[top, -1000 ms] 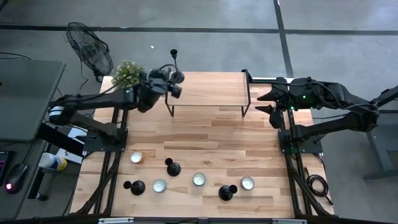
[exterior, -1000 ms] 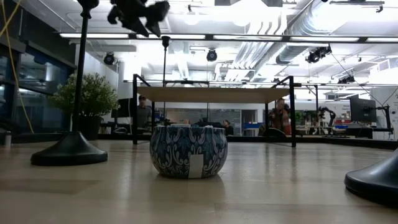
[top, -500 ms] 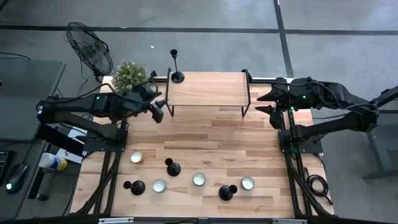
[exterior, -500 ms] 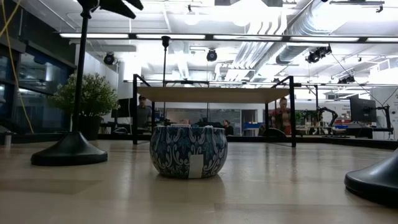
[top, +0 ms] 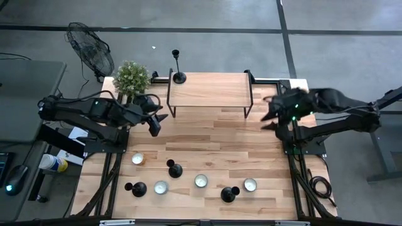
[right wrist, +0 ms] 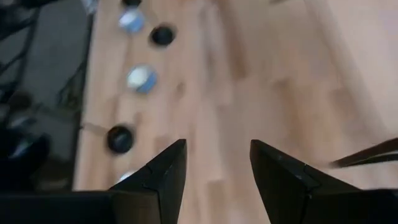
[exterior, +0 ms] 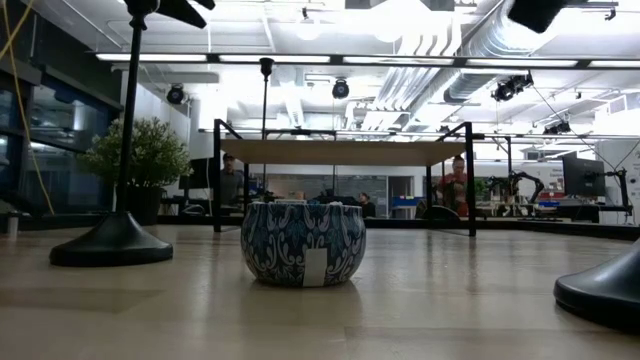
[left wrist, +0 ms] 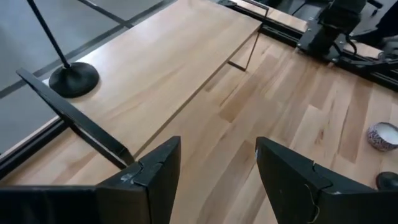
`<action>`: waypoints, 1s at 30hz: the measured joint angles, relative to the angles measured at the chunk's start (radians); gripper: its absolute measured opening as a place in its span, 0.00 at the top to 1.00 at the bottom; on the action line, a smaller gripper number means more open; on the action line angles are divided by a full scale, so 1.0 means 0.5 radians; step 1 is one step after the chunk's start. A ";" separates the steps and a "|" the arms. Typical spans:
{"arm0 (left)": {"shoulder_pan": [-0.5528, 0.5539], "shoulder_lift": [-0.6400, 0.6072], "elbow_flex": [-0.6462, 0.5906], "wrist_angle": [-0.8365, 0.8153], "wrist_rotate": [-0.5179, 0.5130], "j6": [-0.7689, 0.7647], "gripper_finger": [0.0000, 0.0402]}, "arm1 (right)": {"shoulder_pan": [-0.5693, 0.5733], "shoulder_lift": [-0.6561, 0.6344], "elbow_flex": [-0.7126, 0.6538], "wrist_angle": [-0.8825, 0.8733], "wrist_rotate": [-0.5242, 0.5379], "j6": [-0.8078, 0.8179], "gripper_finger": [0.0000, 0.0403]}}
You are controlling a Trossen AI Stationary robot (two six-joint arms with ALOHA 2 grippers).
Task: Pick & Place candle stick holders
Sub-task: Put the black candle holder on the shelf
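Note:
One black candle stick holder (top: 179, 76) stands upright by its round base on the far left corner of the raised wooden shelf (top: 210, 91); its base (left wrist: 73, 79) also shows in the left wrist view. Three more holders (top: 174, 169) (top: 138, 188) (top: 228, 194) stand on the table near its front edge. My left gripper (top: 156, 125) hovers open and empty in front of the shelf's left end. At the table's right side, beside the shelf's right end, my right gripper (top: 266, 117) hovers open and empty.
Several tealight cups (top: 137, 159) (top: 161, 187) (top: 201, 181) (top: 250, 184) sit among the front holders. A potted plant (top: 132, 76) stands at the far left corner. The shelf rests on thin black legs (left wrist: 249, 50). Bare wood lies between shelf and front row.
My left gripper has drawn back from the holder on the shelf's left end, toward the table's left and near edges, and has tipped downward. That holder stays upright on the shelf. My right gripper has sunk a little and tipped further down.

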 joint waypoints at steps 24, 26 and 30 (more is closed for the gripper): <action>0.005 -0.006 0.000 -0.081 0.010 0.005 0.50 | 1.249 0.198 -1.012 1.764 0.493 0.362 0.58; 0.005 -0.006 0.000 -0.081 0.011 0.005 0.50 | 1.292 0.271 -1.012 1.818 0.546 0.354 0.57; 0.005 -0.006 0.000 -0.081 0.013 0.005 0.50 | 1.334 0.416 -1.012 1.837 0.454 0.436 0.52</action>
